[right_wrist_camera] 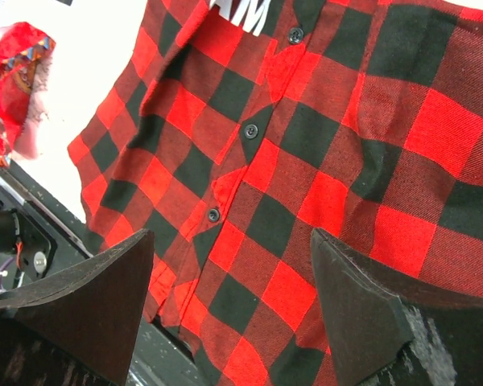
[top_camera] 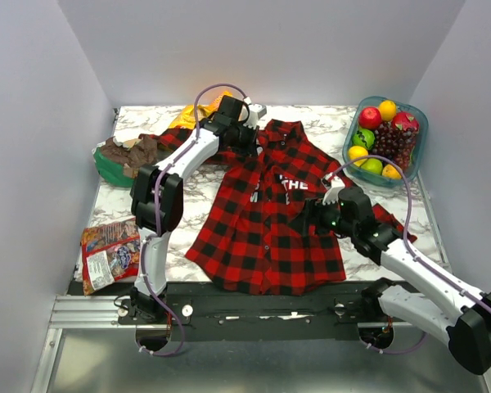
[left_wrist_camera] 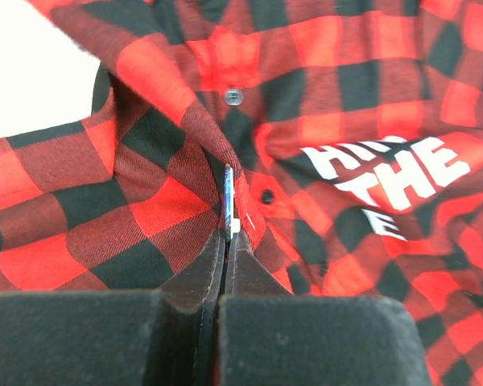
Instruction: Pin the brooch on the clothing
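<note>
The red and black plaid shirt [top_camera: 270,213] lies flat mid-table, with white letters on its chest [left_wrist_camera: 390,173]. My left gripper [top_camera: 244,135] is at the shirt's collar. In the left wrist view its jaws [left_wrist_camera: 228,237] are shut on a thin flat piece seen edge-on, a blue and white sliver, which I take to be the brooch [left_wrist_camera: 229,199]. It is pressed into a fold of the placket beside a black button [left_wrist_camera: 267,196]. My right gripper [top_camera: 315,214] is open and empty, hovering over the shirt's lower front [right_wrist_camera: 306,185].
A bowl of fruit [top_camera: 419,131] stands at the back right. A green bag with brown pieces [top_camera: 123,160] and a yellow packet [top_camera: 188,116] lie at the back left. A snack packet [top_camera: 110,254] lies front left. The metal rail [top_camera: 262,311] runs along the near edge.
</note>
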Robot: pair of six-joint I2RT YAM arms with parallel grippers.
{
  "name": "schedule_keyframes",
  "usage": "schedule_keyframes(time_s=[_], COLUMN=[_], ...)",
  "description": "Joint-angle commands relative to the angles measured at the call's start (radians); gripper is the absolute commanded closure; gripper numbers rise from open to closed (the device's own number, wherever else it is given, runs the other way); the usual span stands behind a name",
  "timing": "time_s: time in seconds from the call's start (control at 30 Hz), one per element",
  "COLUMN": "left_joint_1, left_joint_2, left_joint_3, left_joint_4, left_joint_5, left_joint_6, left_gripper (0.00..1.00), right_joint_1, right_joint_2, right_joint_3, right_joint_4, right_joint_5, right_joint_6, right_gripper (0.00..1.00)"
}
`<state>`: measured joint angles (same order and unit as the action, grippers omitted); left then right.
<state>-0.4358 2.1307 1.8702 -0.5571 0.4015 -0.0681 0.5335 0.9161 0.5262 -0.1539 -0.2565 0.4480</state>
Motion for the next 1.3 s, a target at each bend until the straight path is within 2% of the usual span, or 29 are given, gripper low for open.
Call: schedule_keyframes(time_s=[0.0,0.4,0.63,0.77,0.93,1.07,1.27], left_joint_1=[0.015,0.040,0.060,0.066,0.066,0.071,0.091], left_joint_2=[-0.075,-0.143,-0.181,-0.176,-0.189,-0.175,-0.126], left_joint_3=[-0.032,-0.124,-0.186,-0.212,-0.273,-0.266,-0.253], left_joint_4=[0.054,0.074,0.076,0.048,0.065,0.043,0.052], left_joint_5=[0.132,0.240,0.293,0.332,0.390,0.405,0.484], left_joint_6=[-0.041,-0.065,-0.068,-0.056,-0.053,-0.033,-0.065], left_gripper=[1.00,1.00,1.00,1.00,1.00,1.00,1.00], right_joint_1=[0.000,0.002,0.000,-0.004,-0.038,-0.092,-0.099], right_joint_2=[0.033,0.119,0.156,0.216,0.302,0.397,0.582], right_joint_3=[-0.017,-0.018,0.034,0.099,0.210,0.288,0.432], right_joint_4=[0.053,0.109,0.129,0.136,0.143,0.175,0.200], right_joint_5=[-0.020,-0.036,-0.038,-0.004,-0.047,-0.092,-0.153], right_joint_6=[0.009,0.020,-0.001,-0.048,-0.113,-0.155,-0.267], right_gripper=[0.14,0.14,0.13,0.11,0.10,0.10,0.11])
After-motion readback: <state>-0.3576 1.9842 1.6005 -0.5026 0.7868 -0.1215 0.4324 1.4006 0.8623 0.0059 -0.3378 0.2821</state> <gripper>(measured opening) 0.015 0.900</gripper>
